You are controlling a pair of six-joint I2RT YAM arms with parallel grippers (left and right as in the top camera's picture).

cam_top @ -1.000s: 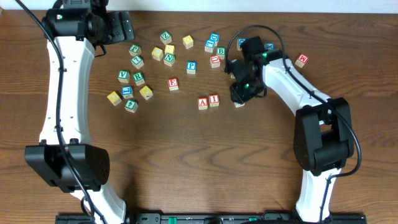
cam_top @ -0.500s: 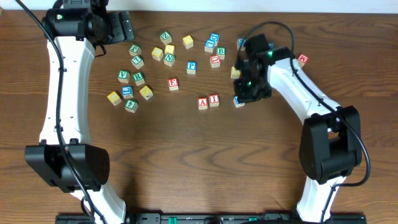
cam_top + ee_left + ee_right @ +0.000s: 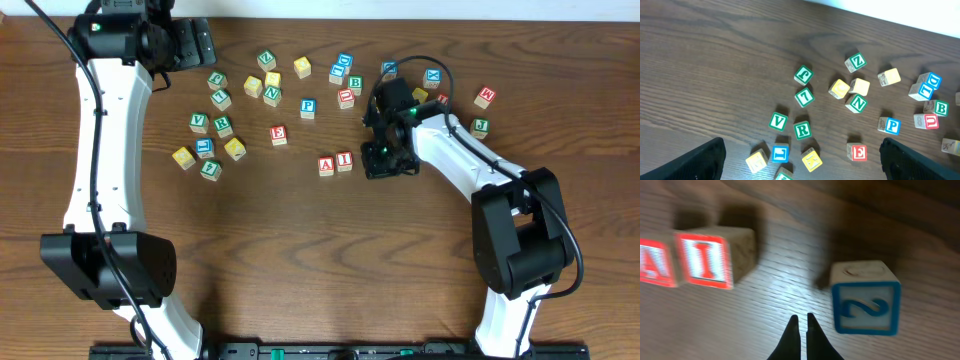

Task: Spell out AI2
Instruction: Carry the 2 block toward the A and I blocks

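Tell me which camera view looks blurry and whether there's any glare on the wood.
Right wrist view: soft and smeared, worst on the red I block at left; a bright sheen on the table between it and the blue 2 block. Overhead and left wrist views: sharp, evenly lit.

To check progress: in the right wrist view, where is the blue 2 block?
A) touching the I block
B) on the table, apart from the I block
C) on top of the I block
B: a gap shows between the blue 2 block and the red I block.
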